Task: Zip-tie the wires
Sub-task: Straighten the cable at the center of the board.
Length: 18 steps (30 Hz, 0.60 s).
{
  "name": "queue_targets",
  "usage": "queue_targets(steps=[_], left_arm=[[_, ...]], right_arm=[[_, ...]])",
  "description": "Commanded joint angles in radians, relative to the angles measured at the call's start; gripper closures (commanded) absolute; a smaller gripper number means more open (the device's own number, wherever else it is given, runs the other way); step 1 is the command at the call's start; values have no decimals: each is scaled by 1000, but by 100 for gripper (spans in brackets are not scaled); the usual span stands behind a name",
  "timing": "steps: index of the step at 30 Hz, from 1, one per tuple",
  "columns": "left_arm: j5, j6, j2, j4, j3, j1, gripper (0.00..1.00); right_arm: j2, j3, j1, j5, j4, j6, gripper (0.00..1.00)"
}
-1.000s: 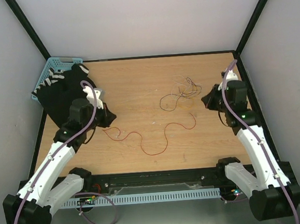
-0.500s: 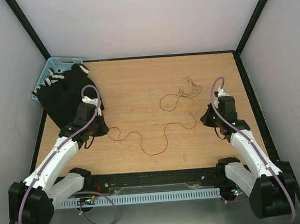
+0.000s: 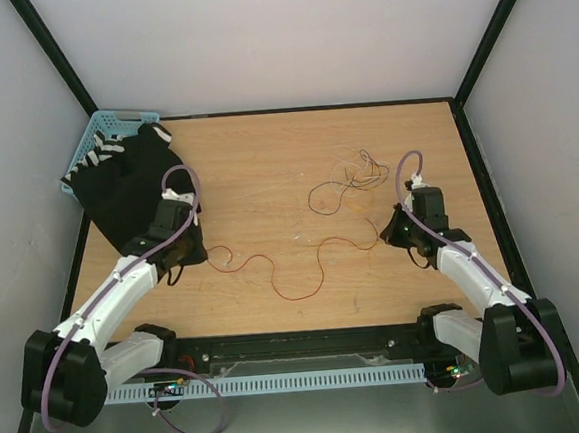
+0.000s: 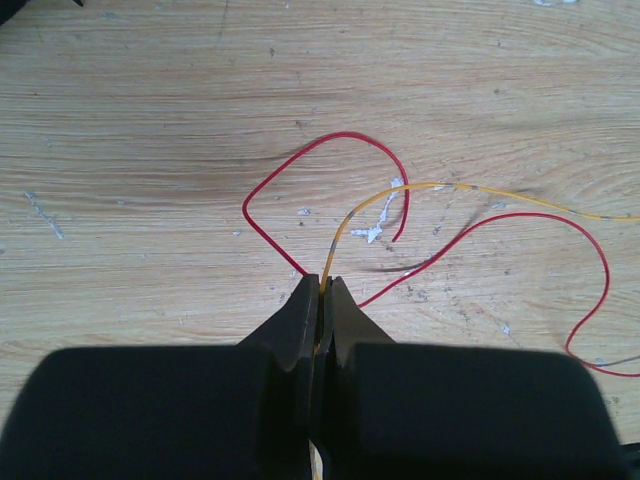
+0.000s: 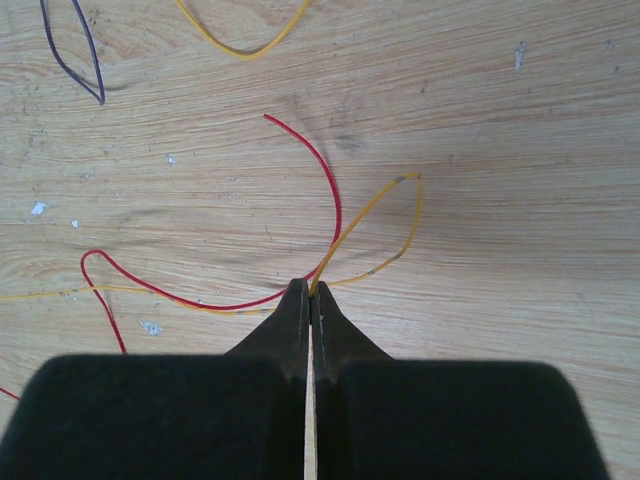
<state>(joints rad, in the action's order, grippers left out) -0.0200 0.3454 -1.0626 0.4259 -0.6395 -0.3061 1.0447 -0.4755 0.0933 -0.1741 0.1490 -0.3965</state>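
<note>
Moved: both arms pulled back toward the near edge and dropped low since a second ago; the long strands on the desk [image 3: 265, 158] lie about as before.
Left gripper [image 4: 322, 288]: clenched, pinching a yellow wire [image 4: 440, 185] right at the tips, low over the wood.
Right gripper [image 5: 308, 292]: clenched on the yellow wire, with the yellow loop rising straight from the tips.
Wires, near: the red and yellow pair snakes across the middle of the desk between the two grippers, slack and curly.
Wires, far: a loose tangle [image 3: 352, 179] lies beyond the right gripper, apart from the held wire.
Zip tie: not seen in any view, position unknown.
Step, my read: gathering the strands, bundle not yet made.
How to do it well: keep both pinches tight. Draw the ends together slowly so the slack folds instead of springing out. Bring the held wire to the far tangle, not the other way. Stay low so the thin strand doesn't slip free.
Count, grippers: two, both gripping.
Count, held strands: one, yellow.
Count, tangle strands: several, with dark, yellow and pale ones showing; too fine to count.
Count, zip ties: none visible.
Far left: one black cloth [image 3: 122, 190], and one blue basket [image 3: 111, 118] behind it in the corner.
</note>
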Motion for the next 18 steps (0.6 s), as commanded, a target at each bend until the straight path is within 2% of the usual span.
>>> queue_targets(steps=[1, 8, 13, 15, 18], left_arm=[[-12, 5, -27, -35, 22, 6, 100], [10, 0, -77, -74, 35, 5, 100], [12, -3, -98, -85, 41, 5, 100], [12, -3, -102, -85, 42, 5, 97], [14, -4, -105, -87, 41, 5, 88]], right_arm=[[38, 10, 6, -32, -73, -8, 95], [81, 10, 8, -63, -97, -37, 82], [62, -8, 7, -52, -77, -31, 64], [53, -20, 8, -42, -65, -26, 59], [42, -39, 7, -34, -52, -27, 57]])
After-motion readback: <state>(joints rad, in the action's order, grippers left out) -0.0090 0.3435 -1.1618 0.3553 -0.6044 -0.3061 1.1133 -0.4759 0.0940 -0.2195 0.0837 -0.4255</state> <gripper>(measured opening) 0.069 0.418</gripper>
